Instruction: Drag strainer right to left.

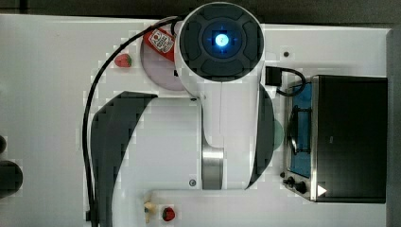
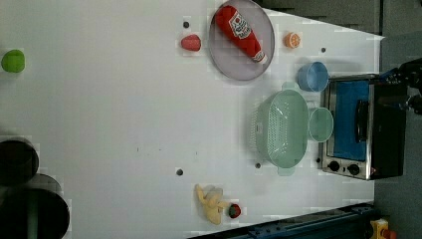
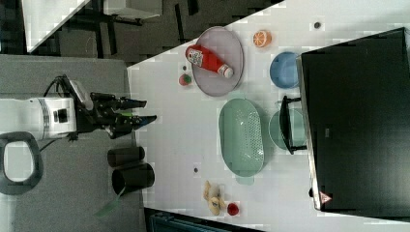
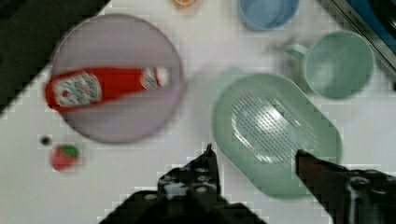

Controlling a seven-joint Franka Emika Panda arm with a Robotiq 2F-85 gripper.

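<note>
The approach is just beginning: the gripper (image 4: 254, 151) is hovering high above the desk (image 2: 109, 109) with fingers (image 4: 208, 156) spread, holding nothing. The strainer (image 2: 282, 128) is sitting near the oven-side edge, touching the mug (image 2: 321, 124). Next, the gripper needs lowering onto the strainer's rim.

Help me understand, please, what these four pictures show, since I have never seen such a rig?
It is one robot arm over a white table, filmed by three fixed cameras and one on its wrist. The top view looks down on the arm; the left and right views show the table. On the table lie a green strainer, a mug next to it, a blue bowl, a small oven, a ketchup bottle on a plate, and toy fruit. In the wrist view the gripper is open above the strainer and holds nothing.
</note>
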